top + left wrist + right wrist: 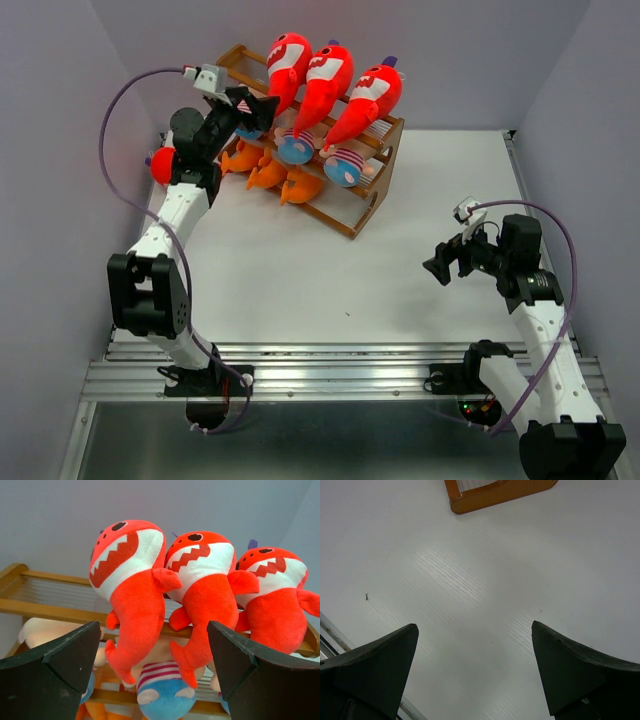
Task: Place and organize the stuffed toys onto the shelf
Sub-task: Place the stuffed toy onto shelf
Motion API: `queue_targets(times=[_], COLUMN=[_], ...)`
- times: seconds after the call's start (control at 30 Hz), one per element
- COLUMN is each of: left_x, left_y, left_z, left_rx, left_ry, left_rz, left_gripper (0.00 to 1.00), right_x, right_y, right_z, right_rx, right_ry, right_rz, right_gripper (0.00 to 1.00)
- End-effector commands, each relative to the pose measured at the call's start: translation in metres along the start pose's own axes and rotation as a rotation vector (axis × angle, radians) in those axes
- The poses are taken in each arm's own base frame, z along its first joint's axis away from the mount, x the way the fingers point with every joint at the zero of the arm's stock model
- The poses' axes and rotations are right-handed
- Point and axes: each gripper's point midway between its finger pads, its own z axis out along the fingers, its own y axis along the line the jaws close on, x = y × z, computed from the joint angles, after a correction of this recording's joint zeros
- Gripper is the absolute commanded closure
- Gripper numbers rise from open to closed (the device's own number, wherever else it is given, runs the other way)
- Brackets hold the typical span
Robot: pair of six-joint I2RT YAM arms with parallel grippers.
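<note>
The brown wooden shelf stands at the back of the table. Three red toothy sharks lean on its top tier, striped-shirt dolls sit on the middle tier and orange plush on the bottom tier. In the left wrist view the red sharks fill the middle above a striped doll. My left gripper is open and empty, raised at the shelf's left end, its jaws wide apart facing the toys. My right gripper is open and empty over bare table.
One more red plush lies on the table left of the shelf, partly hidden behind my left arm. The shelf's lower corner shows at the top of the right wrist view. Grey walls close in at the back and sides.
</note>
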Motion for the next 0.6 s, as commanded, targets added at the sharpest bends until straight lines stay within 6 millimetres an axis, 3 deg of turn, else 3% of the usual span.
queue_targets(times=[0.0, 0.13, 0.17, 0.23, 0.27, 0.43, 0.47, 0.53, 0.57], left_x=[-0.068, -0.083, -0.073, -0.075, -0.060, -0.029, -0.010, -0.004, 0.012], left_y=[-0.011, -0.014, -0.010, -0.009, -0.005, 0.005, 0.012, 0.012, 0.015], left_z=[-0.035, -0.072, -0.079, -0.097, -0.105, -0.146, -0.156, -0.167, -0.175], left_rx=[-0.053, -0.131, -0.160, -0.210, -0.230, -0.349, -0.392, -0.414, -0.430], left_ry=[-0.138, -0.146, -0.122, -0.111, -0.080, -0.010, 0.032, 0.038, 0.064], left_rz=[0.114, 0.167, 0.162, 0.164, 0.152, 0.030, -0.015, -0.030, -0.043], left_gripper=[0.01, 0.01, 0.01, 0.01, 0.01, 0.01, 0.01, 0.01, 0.01], right_x=[-0.006, -0.006, -0.006, -0.005, -0.005, -0.004, -0.004, -0.004, -0.004], right_y=[-0.001, -0.001, -0.002, -0.002, -0.003, -0.004, -0.005, -0.005, -0.005], right_z=[-0.002, -0.002, -0.002, -0.002, -0.001, -0.001, -0.001, -0.001, -0.001], right_rx=[0.002, 0.005, 0.006, 0.010, 0.013, 0.019, 0.021, 0.023, 0.022], right_ry=[-0.032, -0.030, -0.029, -0.027, -0.026, -0.021, -0.020, -0.021, -0.020], right_rz=[-0.032, -0.031, -0.031, -0.030, -0.029, -0.028, -0.029, -0.030, -0.031], right_gripper=[0.00, 0.00, 0.00, 0.00, 0.00, 0.00, 0.00, 0.00, 0.00])
